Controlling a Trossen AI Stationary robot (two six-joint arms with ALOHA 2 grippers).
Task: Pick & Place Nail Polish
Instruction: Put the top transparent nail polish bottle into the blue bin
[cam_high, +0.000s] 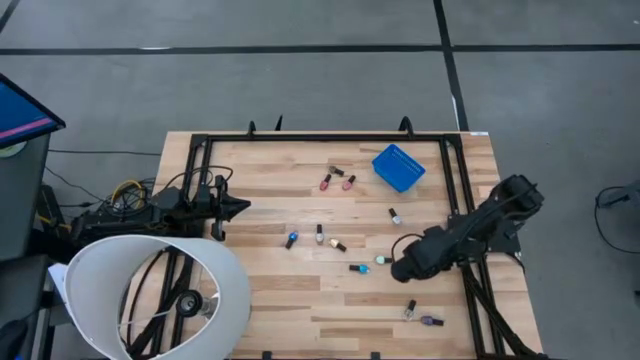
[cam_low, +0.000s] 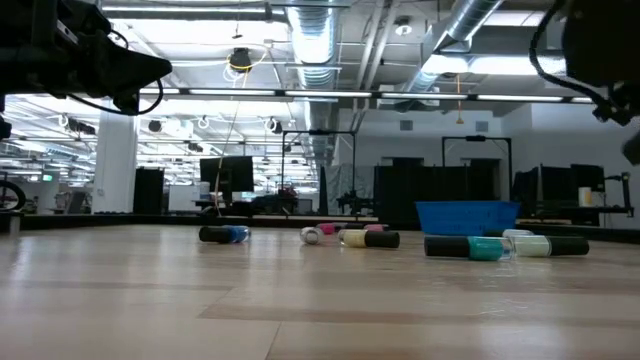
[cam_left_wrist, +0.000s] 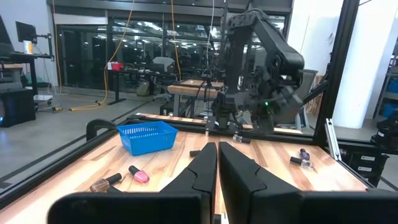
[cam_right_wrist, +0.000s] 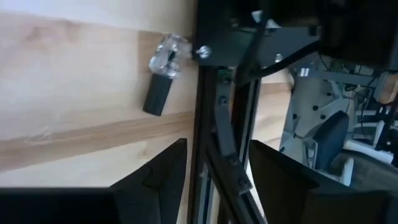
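Several nail polish bottles lie on their sides on the wooden table: two pink ones (cam_high: 325, 183) at the far middle, a blue one (cam_high: 292, 240), a teal one (cam_high: 358, 268), a pale one (cam_high: 382, 260) and a purple one (cam_high: 431, 321) near the front. My right gripper (cam_high: 402, 268) hangs open above the table, just right of the pale bottle, touching nothing. Its wrist view shows open fingers (cam_right_wrist: 217, 168) and a clear bottle with a dark cap (cam_right_wrist: 160, 74) beside the black frame rail. My left gripper (cam_high: 236, 207) waits shut at the table's left.
A blue plastic bin (cam_high: 398, 167) stands at the far right of the table. A black frame rail (cam_high: 460, 200) runs along the right side and the far edge. A white lamp shade (cam_high: 150, 295) covers the near left corner.
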